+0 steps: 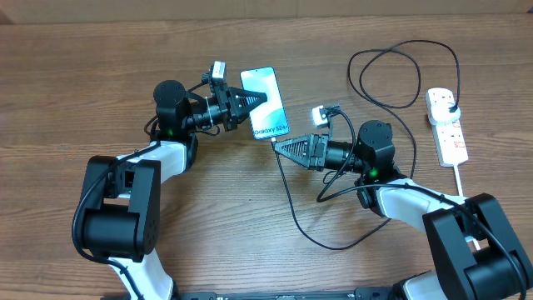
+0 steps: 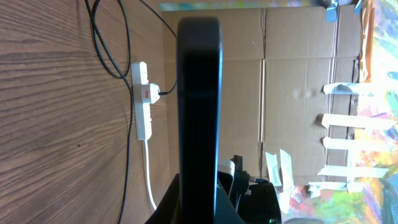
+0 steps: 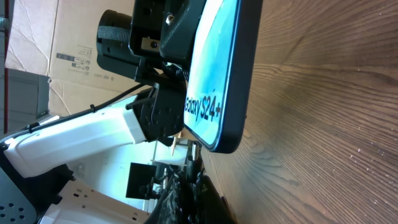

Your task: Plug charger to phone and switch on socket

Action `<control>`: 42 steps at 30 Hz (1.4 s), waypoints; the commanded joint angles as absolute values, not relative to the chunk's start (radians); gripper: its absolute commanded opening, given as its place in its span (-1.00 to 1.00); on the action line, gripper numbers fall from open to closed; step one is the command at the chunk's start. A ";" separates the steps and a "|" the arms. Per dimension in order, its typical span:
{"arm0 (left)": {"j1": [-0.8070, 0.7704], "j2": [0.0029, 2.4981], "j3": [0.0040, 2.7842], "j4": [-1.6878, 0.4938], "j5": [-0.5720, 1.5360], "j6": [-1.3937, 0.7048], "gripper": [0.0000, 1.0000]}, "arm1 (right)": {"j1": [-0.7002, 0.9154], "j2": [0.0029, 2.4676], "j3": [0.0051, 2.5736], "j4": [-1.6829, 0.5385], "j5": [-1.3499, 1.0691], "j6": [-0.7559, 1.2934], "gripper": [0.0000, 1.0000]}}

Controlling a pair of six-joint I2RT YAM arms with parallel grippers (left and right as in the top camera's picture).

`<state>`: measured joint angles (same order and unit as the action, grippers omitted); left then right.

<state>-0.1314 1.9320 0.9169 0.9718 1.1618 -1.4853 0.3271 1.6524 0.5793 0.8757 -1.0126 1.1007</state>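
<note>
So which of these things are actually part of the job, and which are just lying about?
Part of the job:
- phone
- black charger cable
- white power strip

Just there:
- cardboard wall behind the table
- strips of tape stuck on it

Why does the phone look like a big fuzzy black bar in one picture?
Left wrist view: the phone is very near the lens, so it blurs into a dark bar, while the socket behind stays sharp. Right wrist view: its blue screen shines bright, lettering readable. Overhead view: evenly lit, all sharp.
</note>
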 commanded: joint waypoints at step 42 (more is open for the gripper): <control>-0.147 1.928 0.914 0.981 1.176 -1.443 -0.92 | 0.319 1.654 0.577 0.873 -0.957 1.111 -0.93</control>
<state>-0.1379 1.9320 0.9169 0.9722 1.1545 -1.4658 0.3267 1.6524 0.5793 0.8635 -0.9863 1.1065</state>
